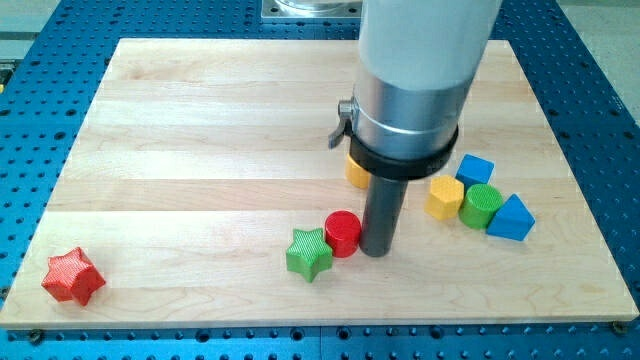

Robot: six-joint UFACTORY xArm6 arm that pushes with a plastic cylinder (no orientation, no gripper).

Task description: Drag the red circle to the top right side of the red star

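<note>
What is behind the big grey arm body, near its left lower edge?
A yellow block peeks out there, at the left of my tip's rod. Only a small part shows; its shape is covered by the arm.

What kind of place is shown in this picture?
Probably a robotics lab bench: a pale wooden board on a blue perforated metal table, small coloured plastic blocks such as a red star block, and my tip.

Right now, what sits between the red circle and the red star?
In the camera view, the green star touches the red circle on its left; beyond it, bare board runs to the red star.
</note>
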